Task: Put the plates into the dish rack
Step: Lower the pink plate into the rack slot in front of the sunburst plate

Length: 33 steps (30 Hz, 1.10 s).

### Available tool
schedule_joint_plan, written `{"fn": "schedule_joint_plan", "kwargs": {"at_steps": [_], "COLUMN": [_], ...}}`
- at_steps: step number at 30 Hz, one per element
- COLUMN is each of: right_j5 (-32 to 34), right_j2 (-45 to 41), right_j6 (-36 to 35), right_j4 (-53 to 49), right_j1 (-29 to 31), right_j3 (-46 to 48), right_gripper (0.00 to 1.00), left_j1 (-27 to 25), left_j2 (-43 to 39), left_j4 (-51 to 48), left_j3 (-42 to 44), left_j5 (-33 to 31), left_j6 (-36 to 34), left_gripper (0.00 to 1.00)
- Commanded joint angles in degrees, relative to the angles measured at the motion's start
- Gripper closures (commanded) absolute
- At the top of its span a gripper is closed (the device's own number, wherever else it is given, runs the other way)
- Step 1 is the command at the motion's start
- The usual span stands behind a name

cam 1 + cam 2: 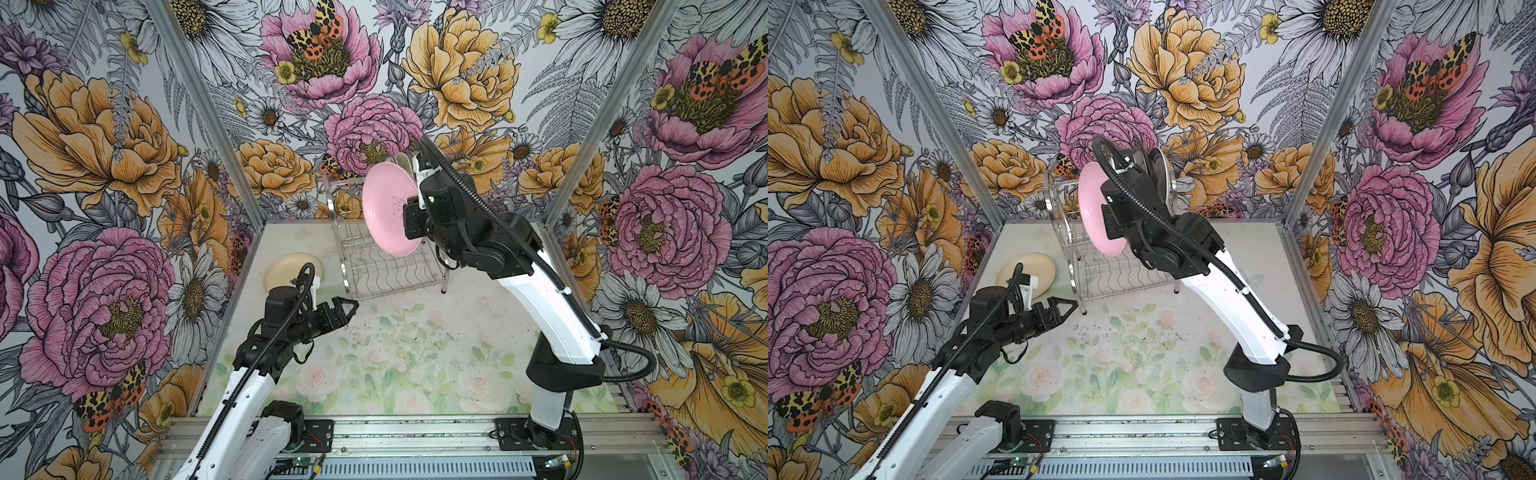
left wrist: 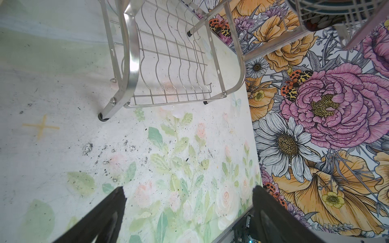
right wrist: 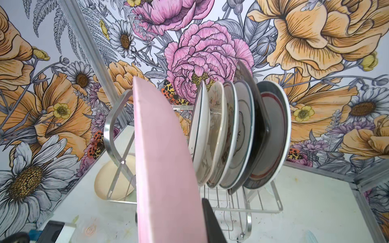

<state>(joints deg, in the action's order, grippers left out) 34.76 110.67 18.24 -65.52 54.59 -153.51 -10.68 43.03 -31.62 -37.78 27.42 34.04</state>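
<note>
My right gripper [image 1: 409, 218] [image 3: 185, 223] is shut on the rim of a pink plate [image 1: 388, 208] [image 1: 1096, 208] [image 3: 164, 157]. It holds the plate on edge above the dish rack [image 1: 374, 266] [image 1: 1059, 216] [image 3: 117, 117]. In the rack's upper tier several plates [image 3: 231, 136] stand upright, just beyond the pink one and apart from it. A cream plate [image 1: 286, 270] [image 1: 1025, 270] [image 3: 107, 185] lies flat on the table left of the rack. Over the table near the rack's front left leg, my left gripper [image 1: 349, 307] [image 1: 1069, 305] [image 2: 189, 195] is open and holds nothing.
The rack's lower tier [image 2: 168, 63] of wavy wires holds nothing. Flowered walls close in the table [image 1: 415, 353] on three sides, and the rack stands near the back wall. A metal rail [image 1: 415, 432] with both arm bases runs along the front edge.
</note>
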Motion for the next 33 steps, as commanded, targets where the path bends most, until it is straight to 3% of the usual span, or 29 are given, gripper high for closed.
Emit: {"fn": "schedule_joint_plan", "kwargs": {"at_steps": [1, 4, 16, 33], "right_j5": [6.79, 8.61, 17.96, 21.88], "right_j2": [4.55, 8.38, 15.81, 22.69], "right_j6": [-4.21, -5.99, -14.93, -17.02], "right_j4": [1.21, 3.7, 19.56, 26.04], "right_j1": [0.48, 0.57, 0.5, -1.93], "right_j3": [-8.65, -12.85, -12.69, -11.97], "right_gripper": [0.98, 0.98, 1.0, 1.0], "left_j1": [0.81, 0.93, 0.3, 0.38], "left_j2": [-0.66, -0.49, 0.05, -0.09], "left_j4": [-0.24, -0.21, -0.2, -0.19], "left_j3": [0.9, 0.89, 0.87, 1.22], "left_j5": [-0.59, -0.09, -0.15, -0.55], "left_j6": [-1.28, -1.66, -1.76, -1.71], "left_gripper": [0.05, 0.04, 0.03, 0.02]}}
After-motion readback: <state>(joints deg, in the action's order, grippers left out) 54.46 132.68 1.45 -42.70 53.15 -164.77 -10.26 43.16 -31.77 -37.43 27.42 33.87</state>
